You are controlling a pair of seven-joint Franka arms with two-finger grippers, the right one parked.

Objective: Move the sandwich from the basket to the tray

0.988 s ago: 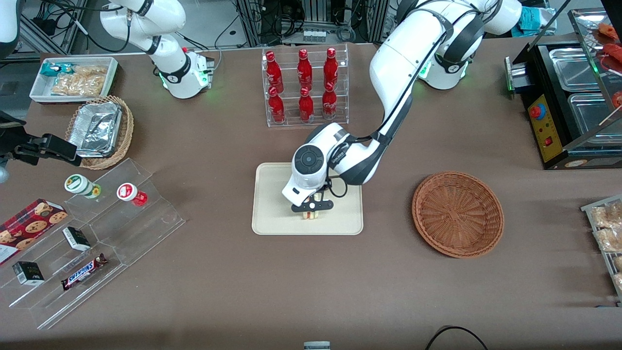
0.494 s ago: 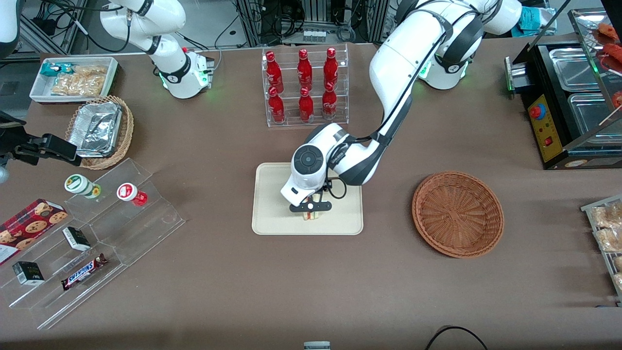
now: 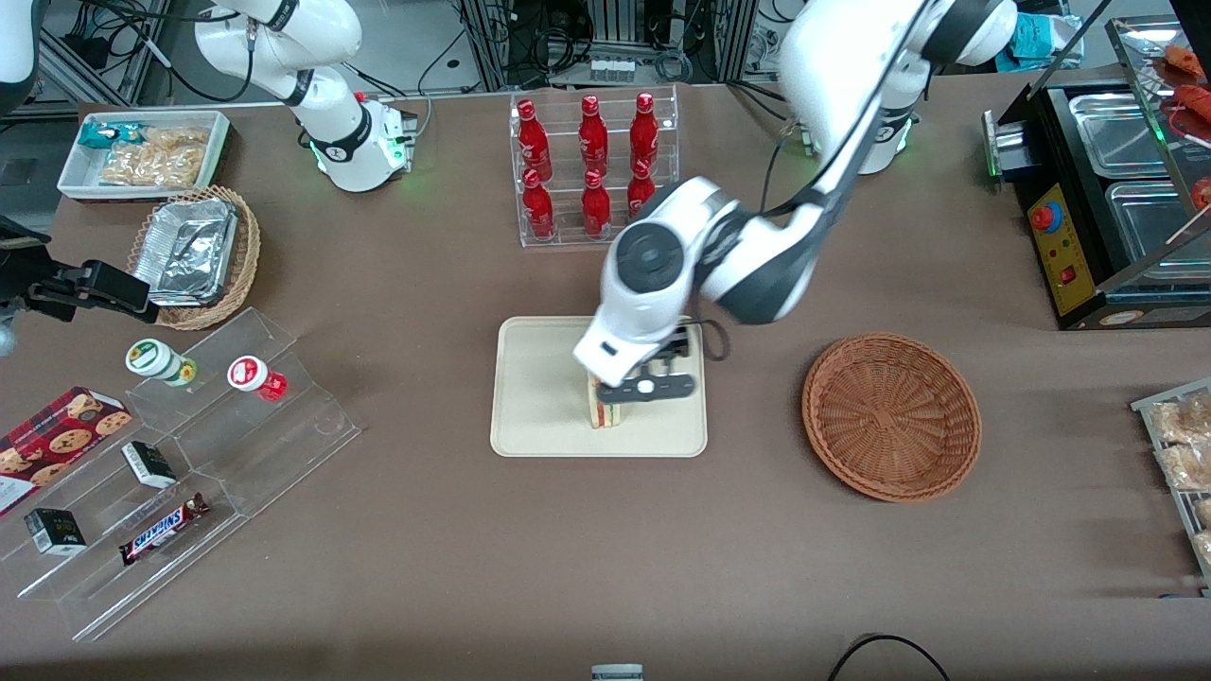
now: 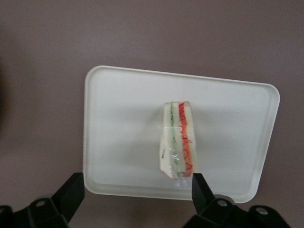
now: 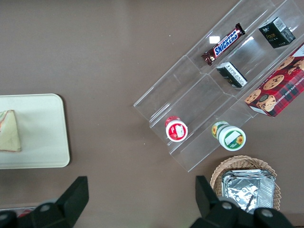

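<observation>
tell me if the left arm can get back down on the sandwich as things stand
Probably yes. The open claw hangs well above the sandwich, which stands alone on the tray, with nothing between them.

Pale sandwich (image 4: 177, 144) striped red and green, cream tray (image 4: 118, 123), reddish-brown woven basket (image 3: 890, 416), black claw (image 4: 137, 190).

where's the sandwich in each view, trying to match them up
Front view: sandwich stands on the tray, near its middle, well under the open gripper.
Left wrist view: sandwich on the tray, cut edge showing, gripper above it.
Right wrist view: sandwich on the tray.
Shared landmark: the tray.
</observation>
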